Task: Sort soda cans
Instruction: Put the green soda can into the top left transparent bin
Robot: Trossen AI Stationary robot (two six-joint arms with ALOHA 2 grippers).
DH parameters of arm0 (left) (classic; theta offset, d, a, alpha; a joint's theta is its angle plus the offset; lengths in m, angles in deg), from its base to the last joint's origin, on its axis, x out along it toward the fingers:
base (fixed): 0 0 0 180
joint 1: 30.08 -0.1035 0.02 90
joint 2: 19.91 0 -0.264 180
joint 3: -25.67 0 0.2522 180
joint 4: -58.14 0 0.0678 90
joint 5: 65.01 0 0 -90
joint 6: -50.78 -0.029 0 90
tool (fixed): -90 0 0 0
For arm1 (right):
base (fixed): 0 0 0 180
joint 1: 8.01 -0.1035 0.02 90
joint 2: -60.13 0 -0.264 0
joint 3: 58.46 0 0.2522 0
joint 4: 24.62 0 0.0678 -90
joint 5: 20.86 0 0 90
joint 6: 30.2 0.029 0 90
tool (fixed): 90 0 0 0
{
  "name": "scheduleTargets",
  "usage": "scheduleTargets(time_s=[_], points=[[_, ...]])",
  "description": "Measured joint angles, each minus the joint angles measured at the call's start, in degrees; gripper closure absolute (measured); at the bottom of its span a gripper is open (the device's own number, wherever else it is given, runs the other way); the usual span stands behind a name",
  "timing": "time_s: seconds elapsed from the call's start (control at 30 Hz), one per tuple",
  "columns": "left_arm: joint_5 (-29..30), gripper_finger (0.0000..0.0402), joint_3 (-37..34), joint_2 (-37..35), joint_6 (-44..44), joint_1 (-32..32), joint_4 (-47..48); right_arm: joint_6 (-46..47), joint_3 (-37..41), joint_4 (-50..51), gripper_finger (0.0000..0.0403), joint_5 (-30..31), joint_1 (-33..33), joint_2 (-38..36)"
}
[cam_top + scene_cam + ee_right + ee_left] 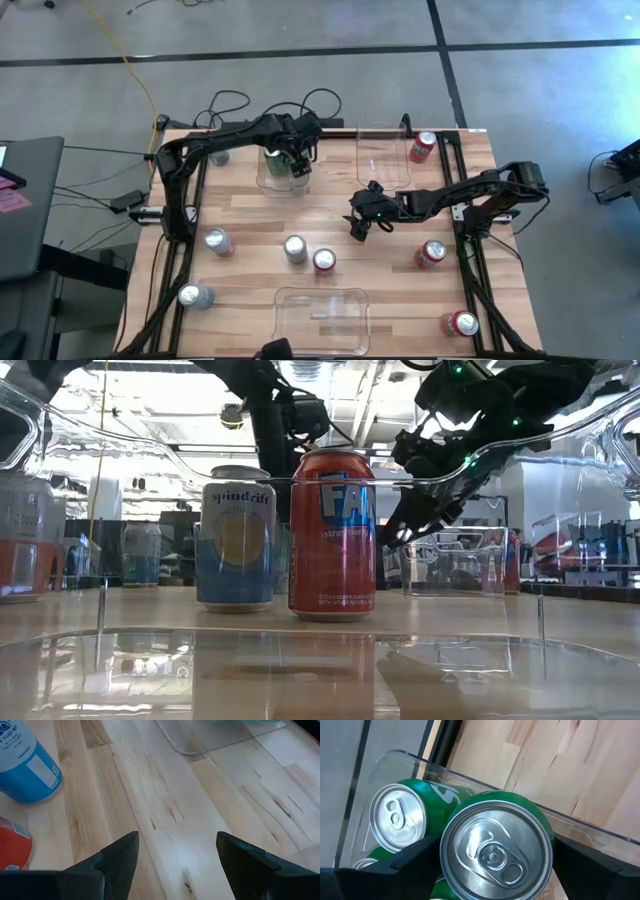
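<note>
My left gripper (297, 166) is over the clear bin (268, 182) at the table's far left and is shut on a green soda can (495, 852). Two more green cans (397, 817) stand upright in that bin. My right gripper (360, 228) hangs open above bare wood at mid table and touches nothing (177, 855). Near it stand a white-and-blue can (25, 765) and a red can (10, 850). Further silver cans (217, 241) and red cans (431, 253) stand upright on the table. My left gripper pinches the green can by its side wall just below the silver top (540, 827), one finger (415, 865) on each side. The fingers come from above, pointing down. The can is upright over the bin. Whether its base rests inside does not show.
An empty clear bin (383, 160) sits at the far middle, with a red can (422, 147) beside it. Another clear bin (320, 315) lies at the near edge. A silver can (193, 295) and a red can (461, 323) stand near the front corners. Arm frames run along both sides.
</note>
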Motion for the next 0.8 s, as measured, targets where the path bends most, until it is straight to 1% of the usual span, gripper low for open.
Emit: scheduleTargets(time_s=[0.17,0.3,0.5,0.8], points=[[0.02,0.0063,0.0,0.0,0.92,0.0,0.61,0.53,0.0,0.84,0.0117,0.02,0.0,-0.02],[2.18,0.0063,-0.29,-0.03,1.82,0.02,0.6,1.01,0.0,0.85,0.0117,0.02,0.0,-0.02],[2.38,0.0063,-1.9,-0.07,1.84,0.0,0.17,1.12,0.0,0.85,0.0117,0.02,-0.06,-0.02],[2.24,0.0063,-1.9,-0.11,2.04,0.0,-1.58,1.12,0.0,0.85,0.0117,0.02,-0.04,-0.02]])
